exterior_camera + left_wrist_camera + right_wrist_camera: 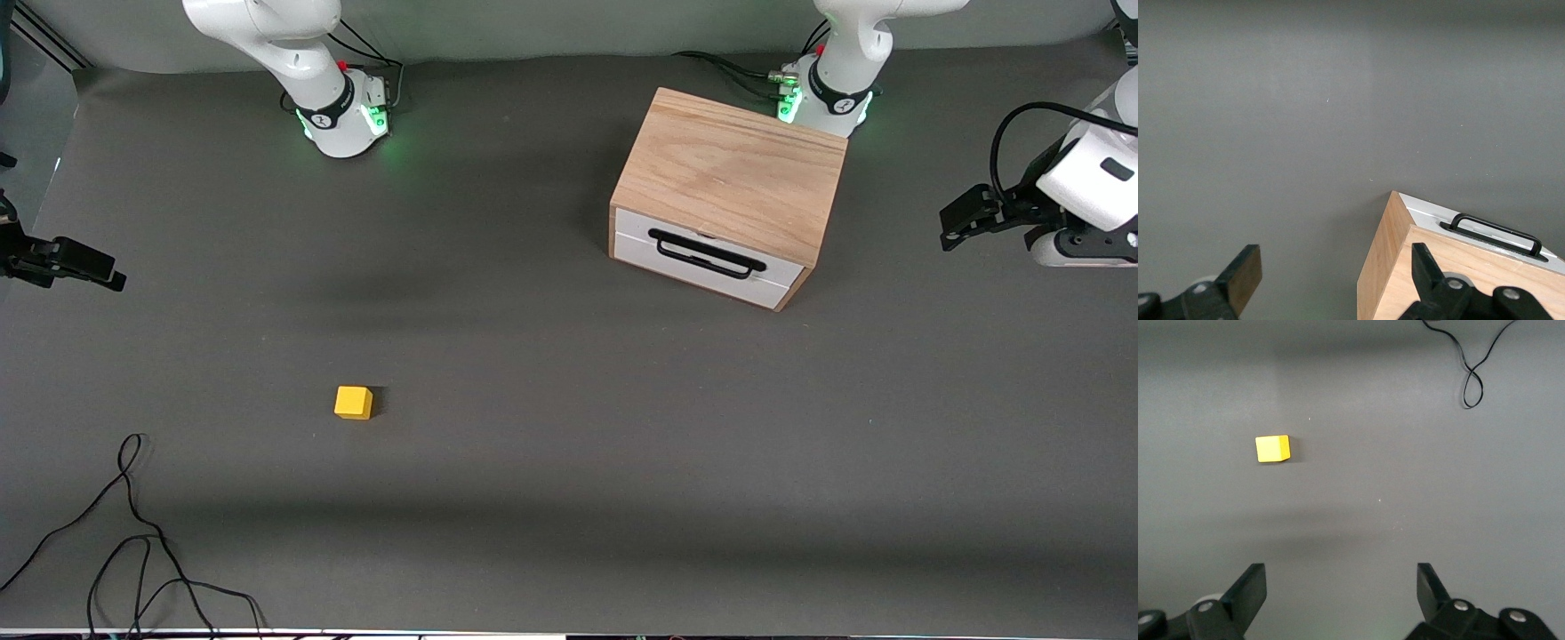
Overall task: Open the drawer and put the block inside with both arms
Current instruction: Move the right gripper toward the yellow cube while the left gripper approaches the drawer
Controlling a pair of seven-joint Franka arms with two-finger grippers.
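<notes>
The light oak box (733, 169) stands on the grey table near the left arm's base. Its drawer (702, 260) is shut, with a white front and a long black bar handle (707, 253) facing the front camera. The left wrist view also shows the box (1405, 267) and the handle (1498, 233). The small yellow block (354, 402) lies on the table toward the right arm's end, nearer the camera, and shows in the right wrist view (1272, 449). My left gripper (958, 224) (1336, 270) is open and empty, up beside the box. My right gripper (107, 276) (1340, 587) is open and empty, up over the table's edge at the right arm's end.
A loose black cable (133, 533) lies on the table near the front camera's edge at the right arm's end; it shows in the right wrist view (1475, 380). The grey mat (569, 427) covers the whole table.
</notes>
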